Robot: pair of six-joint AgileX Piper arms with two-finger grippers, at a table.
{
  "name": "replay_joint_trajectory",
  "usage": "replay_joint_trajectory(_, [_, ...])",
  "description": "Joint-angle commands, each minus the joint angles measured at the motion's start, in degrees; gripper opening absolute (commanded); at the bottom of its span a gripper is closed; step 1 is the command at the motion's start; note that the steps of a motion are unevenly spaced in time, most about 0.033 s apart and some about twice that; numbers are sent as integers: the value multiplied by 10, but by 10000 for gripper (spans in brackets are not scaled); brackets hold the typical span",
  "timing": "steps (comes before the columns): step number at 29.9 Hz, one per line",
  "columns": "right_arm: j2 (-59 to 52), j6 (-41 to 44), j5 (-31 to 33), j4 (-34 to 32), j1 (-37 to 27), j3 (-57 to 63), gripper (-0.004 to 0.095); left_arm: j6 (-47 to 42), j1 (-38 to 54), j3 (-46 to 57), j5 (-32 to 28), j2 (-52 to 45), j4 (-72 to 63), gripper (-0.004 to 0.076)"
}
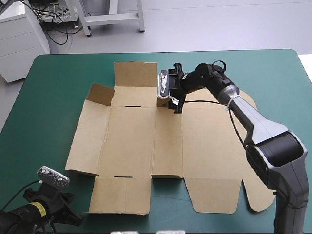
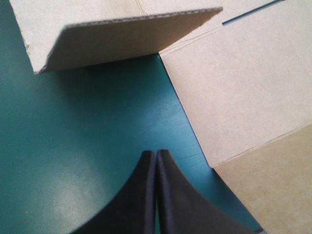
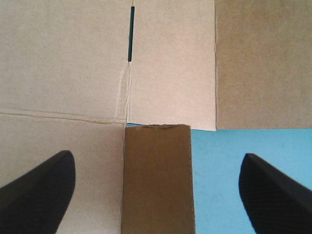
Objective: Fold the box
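Observation:
The brown box [image 1: 141,141] lies as a cut sheet, mostly flat, in the middle of the teal-green table. Its left side wall and a far-left corner flap [image 1: 100,93] are tilted up. My right gripper [image 1: 171,87] hangs open at the sheet's far edge. A small raised flap [image 3: 156,185] stands between its black fingers [image 3: 44,190], untouched, and the flat panels [image 3: 73,58] lie ahead. My left gripper [image 1: 66,207] is shut and holds nothing, low over the cover near the front left corner. Its tip [image 2: 156,155] points at a raised flap [image 2: 122,39] and a flat panel [image 2: 243,97].
Bare teal-green cover [image 1: 44,112] rings the sheet, widest on the left and at the far right [image 1: 273,73]. The sheet's rounded lid flaps [image 1: 258,195] reach toward the right arm's base. The front flaps end close to the table's near edge.

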Motion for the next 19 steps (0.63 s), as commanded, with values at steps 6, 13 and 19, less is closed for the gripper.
replay_joint_trajectory(6, [-65,60,-15,16,0,-19,856,-2,-2,-14,-23,4,-3,-32])
replay_joint_trajectory(13, [-121,242,-12,-35,0,-19,628,-2,-2,-14,-23,4,-3,-32])
replay_joint_trajectory(19, [-159,373,46,-175,0,-19,37,-2,-2,-14,-23,4,-3,-32])
